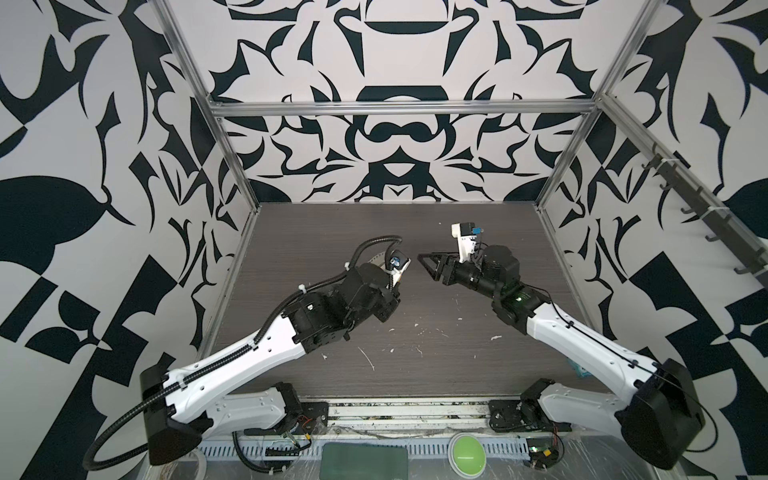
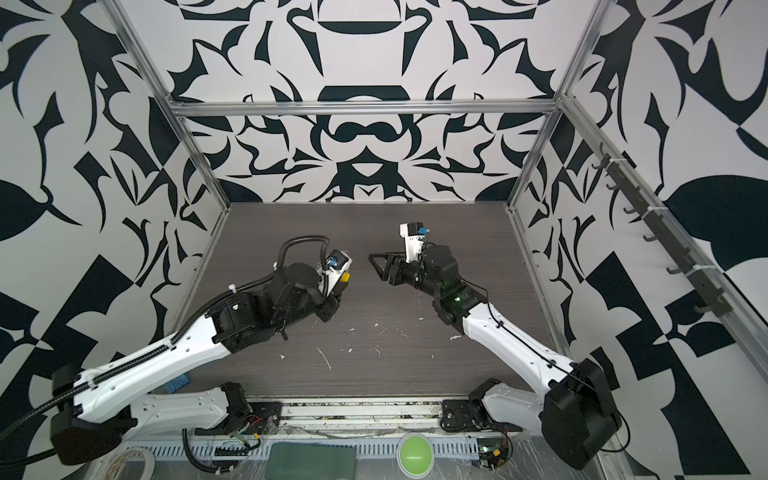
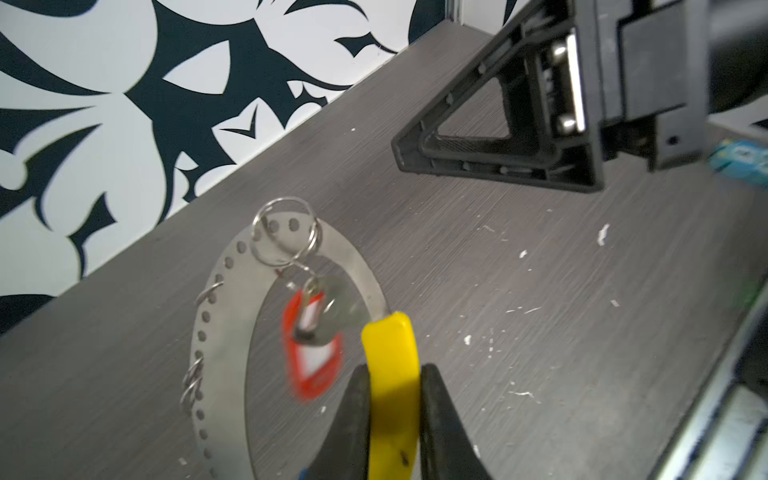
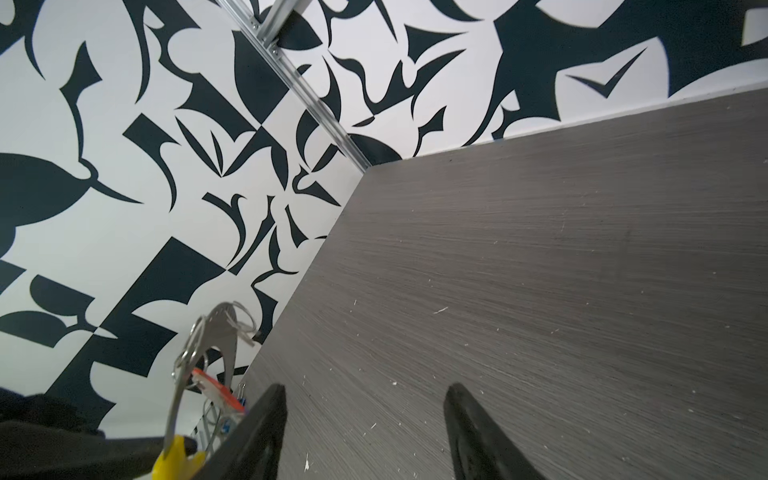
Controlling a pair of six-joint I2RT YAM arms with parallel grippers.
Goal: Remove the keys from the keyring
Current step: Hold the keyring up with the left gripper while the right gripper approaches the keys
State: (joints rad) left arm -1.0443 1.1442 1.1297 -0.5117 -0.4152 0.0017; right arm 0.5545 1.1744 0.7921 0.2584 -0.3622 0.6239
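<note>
My left gripper [image 3: 395, 368] is shut on the yellow sleeve [image 3: 390, 345] of the keyring [image 3: 226, 332], a flat grey metal loop with a row of holes, held above the table. A split ring [image 3: 286, 237] threaded through the loop carries a silver key with a blurred red-orange tag [image 3: 313, 357] hanging inside it. A bit of blue [image 4: 227, 424] peeks out below the red tag [image 4: 212, 384]; I cannot tell what it is. My right gripper [image 4: 365, 390] stands open and empty, just right of the keyring [image 4: 220, 332] and apart from it. In both top views the grippers face each other at mid-table [image 1: 426, 266] [image 2: 377, 268].
The dark wood-grain table [image 1: 415, 316] has white flecks. Patterned walls and aluminium posts [image 1: 232, 166] close in the back and sides. A light-blue block [image 3: 739, 162] lies at the front right of the table. A green button [image 1: 467, 453] and a dark pad [image 1: 365, 459] sit at the front rail.
</note>
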